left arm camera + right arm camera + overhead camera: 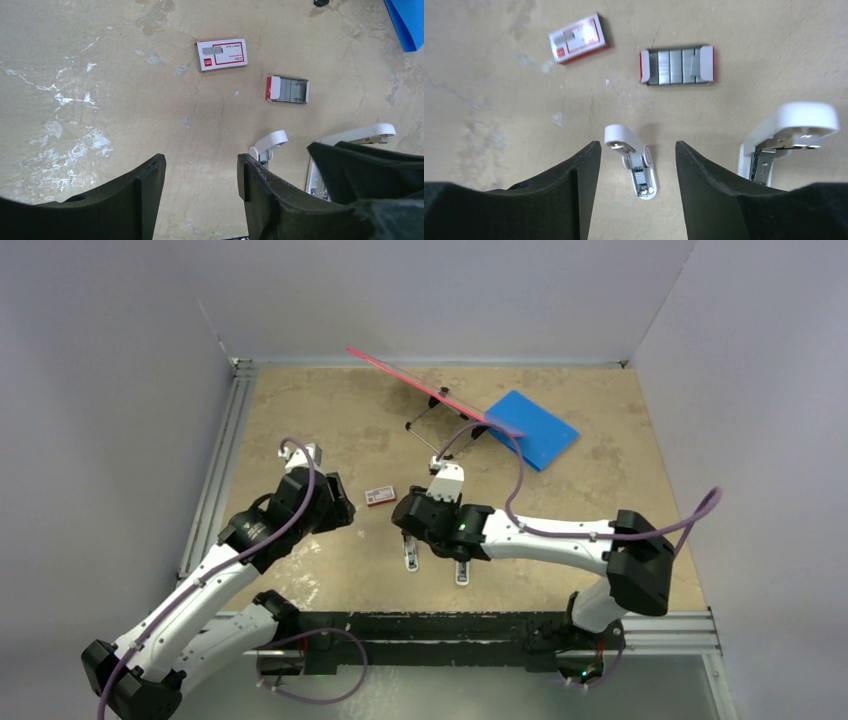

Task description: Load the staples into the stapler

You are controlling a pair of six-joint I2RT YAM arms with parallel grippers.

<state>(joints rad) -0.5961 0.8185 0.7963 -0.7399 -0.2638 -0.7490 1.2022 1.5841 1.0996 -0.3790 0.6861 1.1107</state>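
Note:
The staples (676,65) are grey strips lying in an open red-and-white tray (287,90). Their red-and-white box sleeve (380,496) lies apart, to the left (578,37) (222,54). A small white stapler (631,160) lies flipped open on the table, between and below the fingers of my right gripper (638,150), which is open and holds nothing. A second white stapler (789,132), also open, lies to its right (360,134). My left gripper (200,165) is open over bare table, left of the small stapler (267,145). From above, both staplers (410,558) (462,570) show beneath the right arm.
A blue pad (532,428), a pink strip (400,375) and a thin wire frame (440,430) lie at the back. Grey walls enclose the table. An aluminium rail (215,480) runs along the left side. The right arm's black gripper (370,170) sits close beside my left one.

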